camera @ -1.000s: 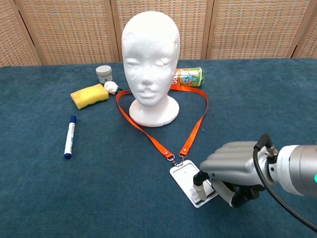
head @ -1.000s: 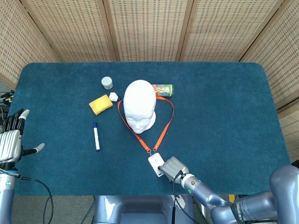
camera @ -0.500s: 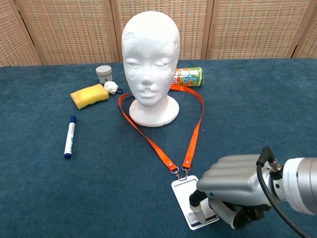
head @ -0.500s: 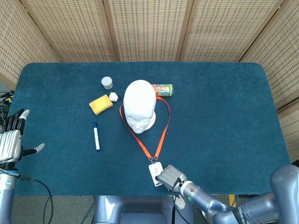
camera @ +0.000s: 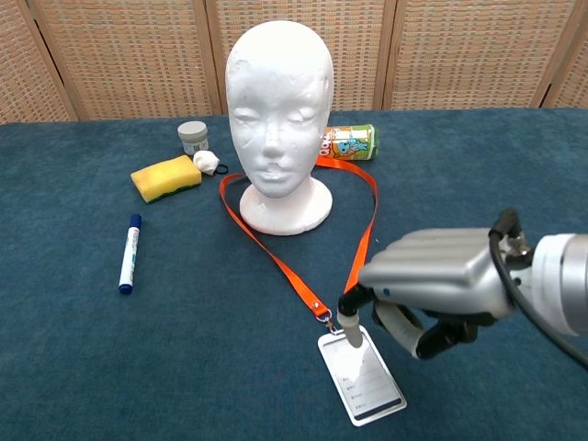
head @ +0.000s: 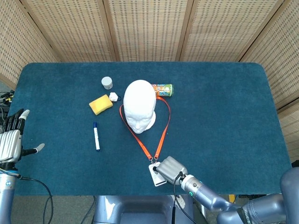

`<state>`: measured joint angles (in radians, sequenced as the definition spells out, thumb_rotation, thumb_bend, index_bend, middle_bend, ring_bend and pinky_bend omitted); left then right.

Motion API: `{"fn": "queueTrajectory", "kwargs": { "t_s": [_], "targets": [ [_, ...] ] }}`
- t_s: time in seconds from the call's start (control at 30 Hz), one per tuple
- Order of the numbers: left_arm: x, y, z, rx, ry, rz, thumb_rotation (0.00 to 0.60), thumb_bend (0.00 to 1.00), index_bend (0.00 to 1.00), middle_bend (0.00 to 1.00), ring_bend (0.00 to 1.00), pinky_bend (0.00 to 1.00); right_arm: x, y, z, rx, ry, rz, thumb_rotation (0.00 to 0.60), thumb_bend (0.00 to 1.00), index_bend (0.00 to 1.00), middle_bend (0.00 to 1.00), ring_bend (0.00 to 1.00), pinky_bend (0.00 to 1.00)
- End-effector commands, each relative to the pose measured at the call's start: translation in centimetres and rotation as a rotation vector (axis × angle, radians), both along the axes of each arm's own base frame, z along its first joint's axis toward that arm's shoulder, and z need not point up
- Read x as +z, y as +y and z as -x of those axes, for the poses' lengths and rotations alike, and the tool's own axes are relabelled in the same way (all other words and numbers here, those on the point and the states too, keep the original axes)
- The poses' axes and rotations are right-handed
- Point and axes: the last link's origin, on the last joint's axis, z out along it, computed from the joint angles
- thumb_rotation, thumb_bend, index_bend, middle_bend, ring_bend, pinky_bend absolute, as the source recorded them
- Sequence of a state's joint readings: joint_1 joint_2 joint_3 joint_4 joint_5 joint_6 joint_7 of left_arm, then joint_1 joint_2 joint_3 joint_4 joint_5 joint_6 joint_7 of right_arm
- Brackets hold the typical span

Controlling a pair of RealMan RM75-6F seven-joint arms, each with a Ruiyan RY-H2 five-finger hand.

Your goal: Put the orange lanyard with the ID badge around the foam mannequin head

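Note:
The white foam mannequin head (head: 139, 105) (camera: 278, 92) stands upright at mid-table. The orange lanyard (head: 164, 126) (camera: 366, 230) loops around its base and runs toward the near edge, where it ends in the ID badge (head: 154, 171) (camera: 361, 377), which lies flat on the cloth. My right hand (head: 170, 169) (camera: 432, 276) hovers just above and to the right of the badge. Its index fingertip is down by the badge clip and its other fingers are curled apart, with nothing held between them. My left hand (head: 11, 137) is over the table's left edge, fingers spread and empty.
Behind the head lies a green can (head: 162, 89) (camera: 349, 142), with the lanyard passing in front of it. To the left are a yellow sponge (head: 100, 104) (camera: 165, 176), a small white jar (head: 107, 82) (camera: 193, 137), a white lump (head: 113, 96) and a blue marker (head: 96, 136) (camera: 129, 253).
My right hand drew the badge toward the near edge, narrowing the lanyard loop, then lifted off it; the badge now lies uncovered. The left hand has not moved.

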<state>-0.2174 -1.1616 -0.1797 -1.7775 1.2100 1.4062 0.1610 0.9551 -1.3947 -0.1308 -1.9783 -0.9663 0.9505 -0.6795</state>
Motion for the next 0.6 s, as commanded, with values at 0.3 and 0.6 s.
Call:
{"fn": "queueTrajectory", "kwargs": {
  "t_s": [0.3, 0.6],
  "targets": [
    [0.2, -0.7, 0.2, -0.014, 0.001, 0.000, 0.600, 0.01, 0.00, 0.00, 0.00, 0.00, 9.2, -3.7, 8.1, 0.007, -0.176, 0.389, 0.600, 0.15, 0.29, 0.44, 0.32, 0.42],
    [-0.1, -2.1, 0.4, -0.049, 0.013, -0.004, 0.600, 0.01, 0.00, 0.00, 0.00, 0.00, 15.0, -2.7, 16.9, -0.247, -0.272, 0.592, 0.600, 0.00, 0.02, 0.00, 0.00, 0.00]
  ]
}}
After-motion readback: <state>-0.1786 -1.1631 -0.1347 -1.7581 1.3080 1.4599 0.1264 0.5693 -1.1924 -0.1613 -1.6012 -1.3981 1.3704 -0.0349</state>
